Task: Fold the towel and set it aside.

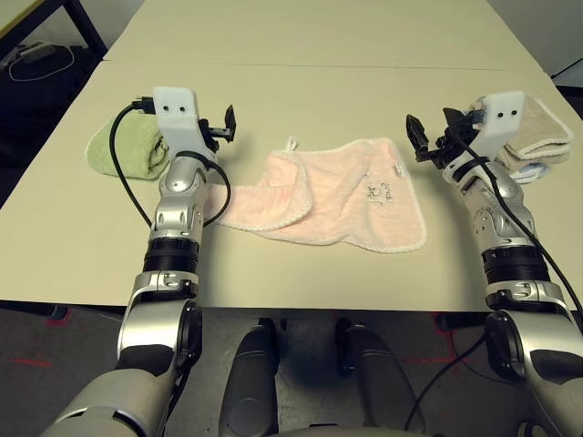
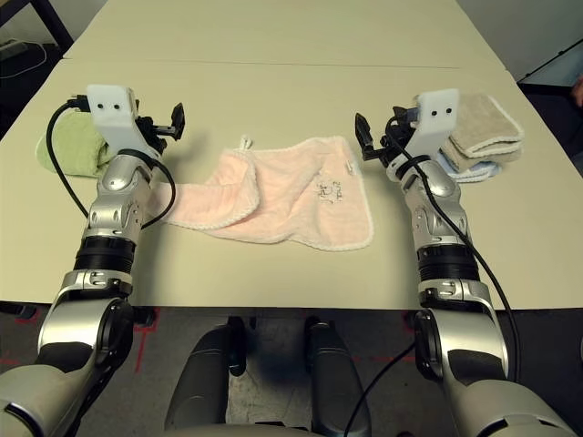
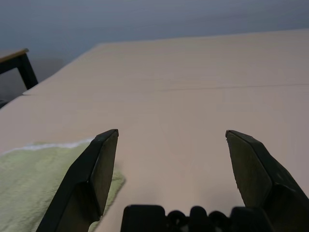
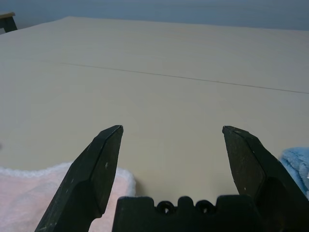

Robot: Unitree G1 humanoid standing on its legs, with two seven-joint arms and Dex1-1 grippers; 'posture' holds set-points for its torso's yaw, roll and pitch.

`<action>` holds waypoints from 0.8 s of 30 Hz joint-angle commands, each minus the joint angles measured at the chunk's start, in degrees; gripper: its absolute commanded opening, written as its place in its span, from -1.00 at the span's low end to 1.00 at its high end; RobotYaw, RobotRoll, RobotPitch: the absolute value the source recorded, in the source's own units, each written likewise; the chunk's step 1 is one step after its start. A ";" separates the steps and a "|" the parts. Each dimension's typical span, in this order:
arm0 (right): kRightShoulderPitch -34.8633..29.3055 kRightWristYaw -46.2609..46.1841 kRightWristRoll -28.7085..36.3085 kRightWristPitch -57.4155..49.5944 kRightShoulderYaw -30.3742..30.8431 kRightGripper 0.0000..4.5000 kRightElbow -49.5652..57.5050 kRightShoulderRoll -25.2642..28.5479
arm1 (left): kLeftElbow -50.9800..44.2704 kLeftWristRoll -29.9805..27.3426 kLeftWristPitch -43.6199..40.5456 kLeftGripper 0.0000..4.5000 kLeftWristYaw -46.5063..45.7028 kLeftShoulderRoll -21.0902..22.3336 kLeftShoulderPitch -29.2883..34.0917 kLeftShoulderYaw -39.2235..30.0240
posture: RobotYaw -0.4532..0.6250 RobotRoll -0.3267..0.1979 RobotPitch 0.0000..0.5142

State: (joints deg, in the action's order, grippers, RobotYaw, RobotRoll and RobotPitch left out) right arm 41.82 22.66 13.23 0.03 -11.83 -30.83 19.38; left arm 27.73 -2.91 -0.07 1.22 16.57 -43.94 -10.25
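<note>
Rumpled pink towel (image 1: 332, 200) lies between both raised, empty grippers, left (image 1: 221, 127) and right (image 1: 435, 138), spread wide, probably poised to grasp.

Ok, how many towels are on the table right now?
4 that I can see: the pink towel in the middle, a green towel on the left, and on the right a beige towel stacked on a blue one. More could be hidden under that stack.

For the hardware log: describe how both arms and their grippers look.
Both forearms are silver, jointed, with black ring bands. Each wrist carries a white camera box. A black cable loops along each arm. The left gripper and right gripper each have two black, tapered jaws.
</note>
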 commanded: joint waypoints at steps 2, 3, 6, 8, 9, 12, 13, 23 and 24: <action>-0.07 0.98 -0.16 0.70 0.30 0.99 -0.49 0.33 | -3.07 0.02 -1.95 1.00 0.82 0.32 1.74 0.48 | -0.01 0.25 -0.28; -0.16 1.16 -0.17 0.57 0.41 0.99 -0.36 0.34 | -3.59 -0.19 -2.37 1.00 1.35 0.61 1.89 0.46 | -0.01 0.25 -0.28; -0.21 2.37 0.02 0.26 0.63 0.99 -0.37 0.54 | -4.18 -0.26 -3.06 1.00 1.71 1.41 1.92 -0.03 | 0.00 0.25 -0.28; -0.17 3.65 0.39 0.09 0.57 0.99 -0.75 0.77 | -4.59 -0.31 -3.50 1.00 2.04 1.64 2.11 -0.02 | 0.01 0.25 -0.28; -0.17 4.38 0.66 0.02 0.47 0.99 -0.96 0.85 | -4.78 -0.42 -3.78 1.00 2.42 1.76 2.24 0.12 | 0.01 0.25 -0.28; -0.22 7.36 1.63 -0.48 0.31 0.99 -1.53 1.34 | -5.72 -2.73 -4.99 1.00 6.22 1.92 2.71 0.17 | 0.01 0.25 -0.27; -0.17 8.29 1.71 -0.47 0.42 0.99 -1.78 1.66 | -6.12 -3.51 -5.44 1.00 7.58 2.03 2.85 0.15 | 0.02 0.25 -0.27; 2.26 14.21 0.88 0.20 1.10 0.99 -4.89 4.19 | -8.30 -7.92 -8.81 1.00 19.76 5.14 4.11 0.58 | 0.03 0.25 -0.26; 2.38 14.19 0.87 0.24 1.08 0.99 -5.03 4.20 | -8.55 -8.61 -9.17 1.00 21.36 5.35 4.21 0.71 | 0.03 0.25 -0.26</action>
State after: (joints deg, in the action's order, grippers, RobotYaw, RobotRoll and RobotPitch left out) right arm 44.05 36.48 14.33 -0.06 -10.82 -34.43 23.03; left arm 20.58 -10.35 -8.17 20.27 21.43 -41.10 -10.18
